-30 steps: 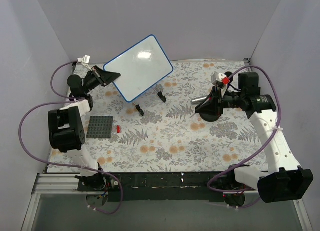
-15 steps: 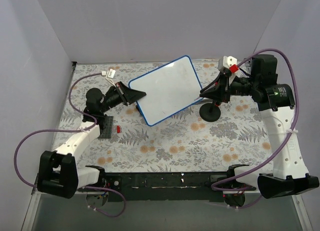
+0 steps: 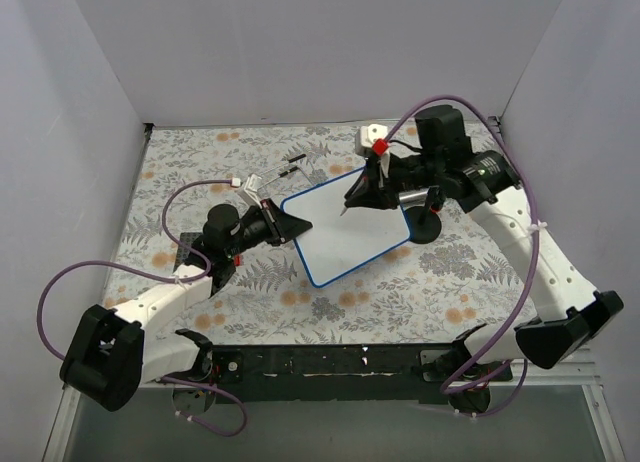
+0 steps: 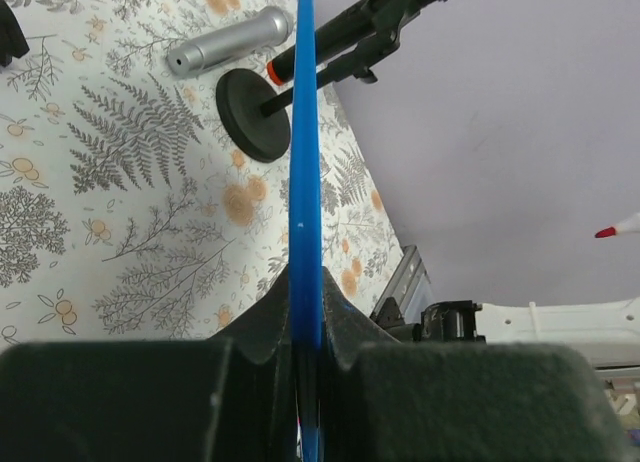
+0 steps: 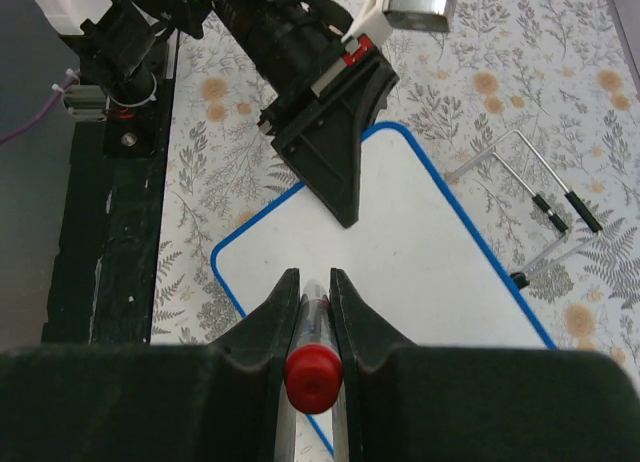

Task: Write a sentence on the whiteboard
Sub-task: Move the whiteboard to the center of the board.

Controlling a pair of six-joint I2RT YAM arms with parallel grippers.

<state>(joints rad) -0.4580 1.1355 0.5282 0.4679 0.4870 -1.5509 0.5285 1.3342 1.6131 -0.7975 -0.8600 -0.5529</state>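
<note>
since a second ago both arms swung inward: left gripper [image 3: 287, 225] carried the whiteboard [image 3: 355, 237] from back left to mid-table, and right gripper [image 3: 352, 197] came over it. left jaws were clamped on the board's blue rim. right jaws were pinched tight on the marker [image 5: 312, 367], tip held clear of the white face over its middle part; it wasn't touching. we saw no sentence on it yet, face blank. risks as we judged them: the board was held by one edge only, so pen pressure could lever it in the jaws and break or smear strokes. its right corner sat close to the black round base [image 3: 425, 228] and could bump it. count: one whiteboard, one marker, one base, one silver tube [image 4: 228, 42], one wire stand [image 5: 583, 210], two grippers.
</note>
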